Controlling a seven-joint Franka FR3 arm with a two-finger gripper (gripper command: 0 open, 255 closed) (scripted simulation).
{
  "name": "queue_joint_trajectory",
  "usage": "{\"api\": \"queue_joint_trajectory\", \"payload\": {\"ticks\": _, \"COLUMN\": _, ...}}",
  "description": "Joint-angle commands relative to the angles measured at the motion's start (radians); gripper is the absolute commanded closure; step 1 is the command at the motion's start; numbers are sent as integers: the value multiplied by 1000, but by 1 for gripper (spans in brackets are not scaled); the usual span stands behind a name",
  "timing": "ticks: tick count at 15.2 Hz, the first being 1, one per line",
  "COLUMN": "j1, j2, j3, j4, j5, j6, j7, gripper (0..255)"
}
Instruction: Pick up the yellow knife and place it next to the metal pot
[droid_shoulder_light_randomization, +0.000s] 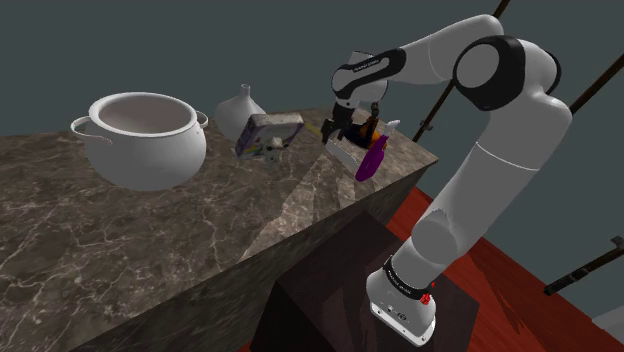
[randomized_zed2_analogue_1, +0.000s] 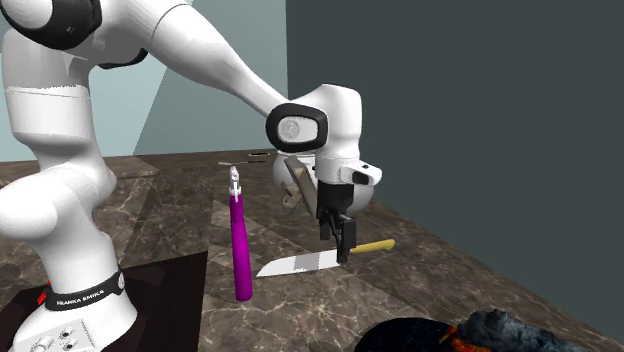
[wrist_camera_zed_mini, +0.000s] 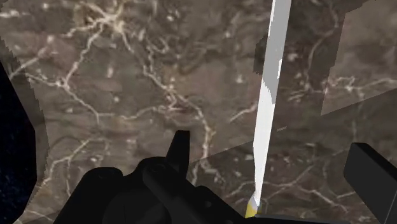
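- Nearest the wrist camera, the two black fingers (wrist_camera_zed_mini: 374, 181) stand apart and grip nothing. One is on each side of the knife with the white blade and yellow handle (wrist_camera_zed_mini: 267, 108), and neither touches it.
- Judging from that straddle, the fingers (randomized_zed2_analogue_1: 345, 240) hang point-down over the spot where blade meets handle, so that a descent and a squeeze would catch the knife across its narrow width.
- That knife (randomized_zed2_analogue_1: 300, 264) lies flat on the brown marble table (randomized_zed2_analogue_1: 180, 215), near the table's corner by the arm's stand, with its handle toward the table's edge.
- A broad, flat purple bottle with a pale tip (randomized_zed2_analogue_1: 240, 245) stands upright just beside the blade and could be knocked.
- The round white two-handled pot (droid_shoulder_light_randomization: 145, 150) sits well apart, toward the table's opposite end, so the carry will be long.
- Around the table rise dark grey walls, over a red floor (droid_shoulder_light_randomization: 520, 300).
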Motion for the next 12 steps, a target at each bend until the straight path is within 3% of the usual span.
{"api": "queue_joint_trajectory", "payload": {"ticks": 1, "j1": -1, "j2": 20, "j3": 1, "j4": -7, "j5": 7, "j6": 26, "j7": -4, "gripper": 0}}
{"api": "queue_joint_trajectory", "payload": {"ticks": 10, "j1": -2, "j2": 32, "j3": 2, "j4": -15, "j5": 11, "j6": 46, "j7": -7, "gripper": 0}}
{"api": "queue_joint_trajectory", "payload": {"ticks": 11, "j1": -2, "j2": 32, "j3": 2, "j4": -15, "j5": 11, "j6": 46, "j7": -7, "gripper": 255}}
{"api": "queue_joint_trajectory", "payload": {"ticks": 12, "j1": -2, "j2": 32, "j3": 2, "j4": -15, "j5": 11, "j6": 46, "j7": -7, "gripper": 255}}
